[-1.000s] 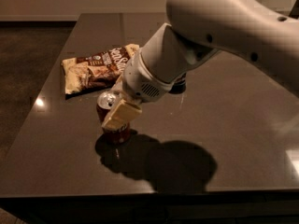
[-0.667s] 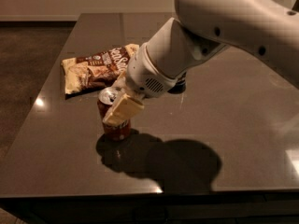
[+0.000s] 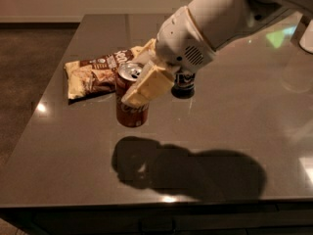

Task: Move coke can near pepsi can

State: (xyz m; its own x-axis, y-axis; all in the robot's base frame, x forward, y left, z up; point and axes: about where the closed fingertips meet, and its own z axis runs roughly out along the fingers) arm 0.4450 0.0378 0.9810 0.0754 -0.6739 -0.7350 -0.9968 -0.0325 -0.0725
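Observation:
My gripper (image 3: 133,82) is shut on the coke can (image 3: 130,112), a red-orange can with white script and a silver top. One cream finger (image 3: 148,85) lies across the can's front. The can hangs upright a little above the dark table (image 3: 73,160), and its shadow falls on the table below it. The pepsi can (image 3: 184,85) stands just to the right and a little farther back. It is dark and mostly hidden behind my white arm (image 3: 215,18), so only its lower part shows.
A brown and cream snack bag (image 3: 93,75) lies flat just left of and behind the coke can. The table's left edge and front edge are near. A pale object (image 3: 307,35) stands at the far right.
The gripper has lifted the coke can off the table and carried it slightly right, towards the pepsi can. The arm has risen with it.

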